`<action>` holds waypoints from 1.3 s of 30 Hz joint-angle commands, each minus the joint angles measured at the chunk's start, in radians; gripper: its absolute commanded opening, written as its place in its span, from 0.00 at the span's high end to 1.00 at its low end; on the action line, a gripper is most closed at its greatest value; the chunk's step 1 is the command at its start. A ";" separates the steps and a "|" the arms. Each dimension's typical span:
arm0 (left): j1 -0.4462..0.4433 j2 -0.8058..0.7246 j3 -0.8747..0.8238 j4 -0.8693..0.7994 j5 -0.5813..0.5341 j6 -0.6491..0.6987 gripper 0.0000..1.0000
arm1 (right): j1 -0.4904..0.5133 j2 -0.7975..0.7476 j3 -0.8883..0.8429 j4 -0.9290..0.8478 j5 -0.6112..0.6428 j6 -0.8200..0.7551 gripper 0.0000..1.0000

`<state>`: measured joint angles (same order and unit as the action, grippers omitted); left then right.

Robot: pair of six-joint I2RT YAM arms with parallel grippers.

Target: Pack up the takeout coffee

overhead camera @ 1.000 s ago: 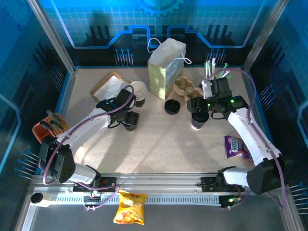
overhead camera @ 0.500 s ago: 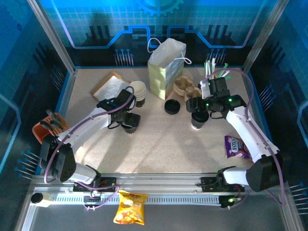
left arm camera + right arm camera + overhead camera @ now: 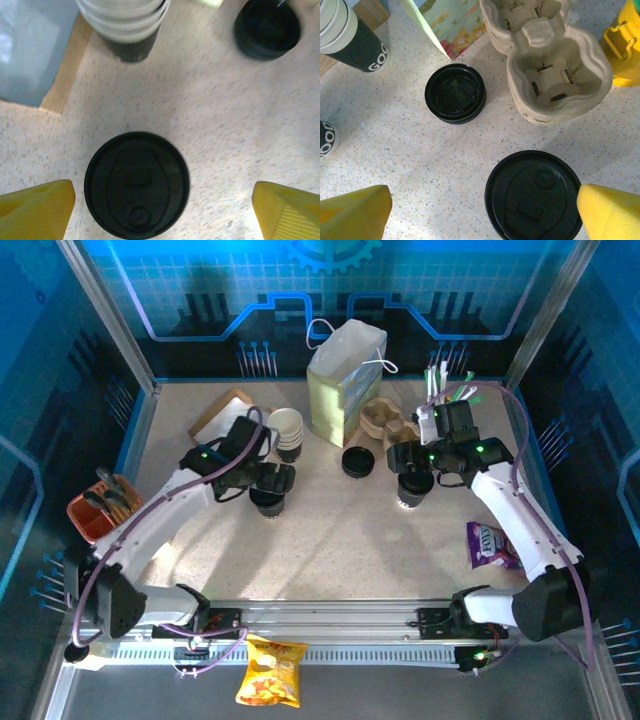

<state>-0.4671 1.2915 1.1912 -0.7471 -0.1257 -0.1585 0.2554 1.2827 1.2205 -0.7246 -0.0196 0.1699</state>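
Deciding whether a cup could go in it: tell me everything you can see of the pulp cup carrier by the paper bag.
The cup carrier is moulded beige pulp, rough and matte, with lobed walls. It sits upright on the speckled table, wells facing up; the two wells in view are empty, with notched tabs inside. It lies right of the paper bag, beyond a black-lidded cup.

Round black cup lid [image 3: 136, 185]: smooth plastic, a dull sheen is seen.
Beige speckled worktop [image 3: 225, 125]: matt, finely grained.
Tan moulded cup carrier [image 3: 555, 75]: rough paper pulp.
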 commanded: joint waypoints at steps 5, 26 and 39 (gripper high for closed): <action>0.007 -0.130 0.037 0.187 0.116 -0.059 0.07 | 0.015 0.007 0.117 0.108 -0.098 0.102 0.04; 0.007 -0.140 0.049 0.251 0.232 -0.102 0.07 | 0.153 0.617 0.751 0.226 0.200 0.533 0.14; 0.007 -0.202 -0.009 0.273 0.256 -0.120 0.07 | 0.165 0.897 1.165 -0.027 0.420 0.496 0.28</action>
<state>-0.4664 1.1137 1.2045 -0.4995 0.1032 -0.2638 0.4076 2.1452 2.3253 -0.6682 0.3260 0.6693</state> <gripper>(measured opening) 0.927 0.737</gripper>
